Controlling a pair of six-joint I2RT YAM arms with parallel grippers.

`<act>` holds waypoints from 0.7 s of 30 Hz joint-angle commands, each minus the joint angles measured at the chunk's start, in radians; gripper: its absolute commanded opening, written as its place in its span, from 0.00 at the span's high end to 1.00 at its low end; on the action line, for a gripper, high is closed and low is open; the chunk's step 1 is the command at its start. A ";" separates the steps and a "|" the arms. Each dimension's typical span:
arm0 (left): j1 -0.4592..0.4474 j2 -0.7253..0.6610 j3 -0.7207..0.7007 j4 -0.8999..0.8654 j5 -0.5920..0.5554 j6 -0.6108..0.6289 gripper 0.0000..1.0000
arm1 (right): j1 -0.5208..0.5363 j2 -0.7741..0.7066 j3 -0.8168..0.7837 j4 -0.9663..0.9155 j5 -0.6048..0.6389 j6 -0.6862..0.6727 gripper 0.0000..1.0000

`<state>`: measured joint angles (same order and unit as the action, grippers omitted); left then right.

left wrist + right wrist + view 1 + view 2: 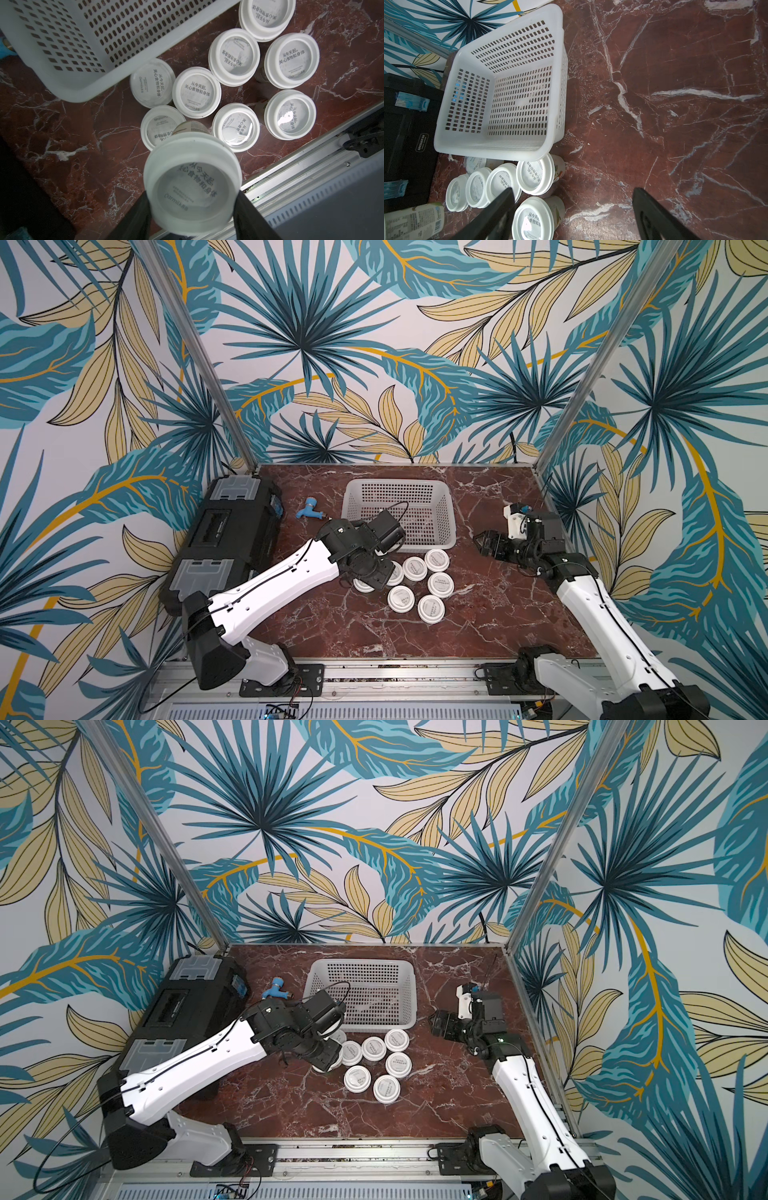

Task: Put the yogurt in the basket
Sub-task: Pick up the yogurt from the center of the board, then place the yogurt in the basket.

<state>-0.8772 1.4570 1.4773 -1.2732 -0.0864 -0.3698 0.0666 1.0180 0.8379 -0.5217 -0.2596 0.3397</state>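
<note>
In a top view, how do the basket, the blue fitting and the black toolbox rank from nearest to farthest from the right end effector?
1. Basket: nearest, directly beside the right end effector, toward the middle.
2. Blue fitting: beyond the basket's other side.
3. Black toolbox: farthest, on the robot's far left.

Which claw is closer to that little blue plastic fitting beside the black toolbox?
Left. The left gripper, gripping a white-lidded yogurt cup, is in front of the blue plastic fitting; the right gripper is open, on the pale perforated basket's opposite side.
</note>
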 commanded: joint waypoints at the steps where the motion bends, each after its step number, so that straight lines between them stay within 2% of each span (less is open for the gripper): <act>1: 0.039 0.041 0.119 -0.054 -0.007 0.079 0.41 | 0.006 0.007 -0.011 0.003 -0.012 -0.017 0.08; 14: 0.185 0.252 0.452 -0.092 -0.013 0.210 0.41 | 0.009 0.017 -0.012 0.005 -0.016 -0.019 0.07; 21: 0.255 0.423 0.653 -0.143 -0.013 0.274 0.42 | 0.009 0.025 -0.010 0.006 -0.021 -0.021 0.07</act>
<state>-0.6426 1.8305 2.0514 -1.3666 -0.0929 -0.1440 0.0685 1.0389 0.8379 -0.5213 -0.2642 0.3359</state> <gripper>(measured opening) 0.599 0.928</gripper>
